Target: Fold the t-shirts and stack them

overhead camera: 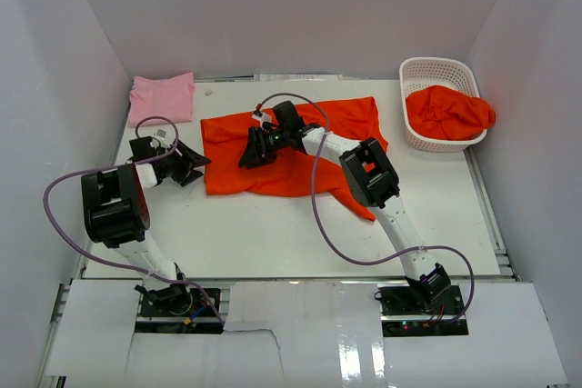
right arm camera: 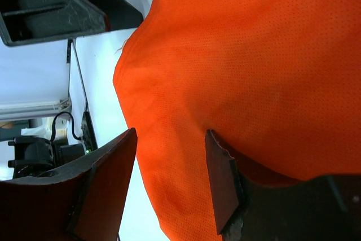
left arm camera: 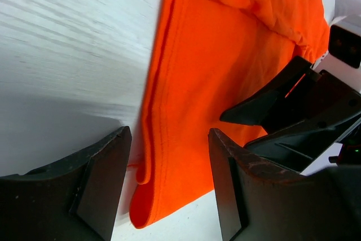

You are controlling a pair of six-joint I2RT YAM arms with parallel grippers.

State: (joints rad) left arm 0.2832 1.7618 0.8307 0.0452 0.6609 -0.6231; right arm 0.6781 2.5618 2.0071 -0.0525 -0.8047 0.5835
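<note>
Two end effectors, left gripper (overhead camera: 188, 166) and right gripper (overhead camera: 254, 148), are standing jaws apart at one spread orange t-shirt (overhead camera: 300, 147); one pink t-shirt (overhead camera: 162, 97) is lying upper left, one orange bundle (overhead camera: 448, 114) is filling one basket (overhead camera: 436, 68) upper right.

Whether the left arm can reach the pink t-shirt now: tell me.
Probably yes: the pink t-shirt lies near the open left hand, bare table between, though the hand points at the spread orange t-shirt.

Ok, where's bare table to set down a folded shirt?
Widest: the near strip of table between the spread orange shirt and the arm bases. Also right of that shirt, nearer than the basket. Crowded at its left edge: left gripper, right gripper, pink shirt beyond.
</note>
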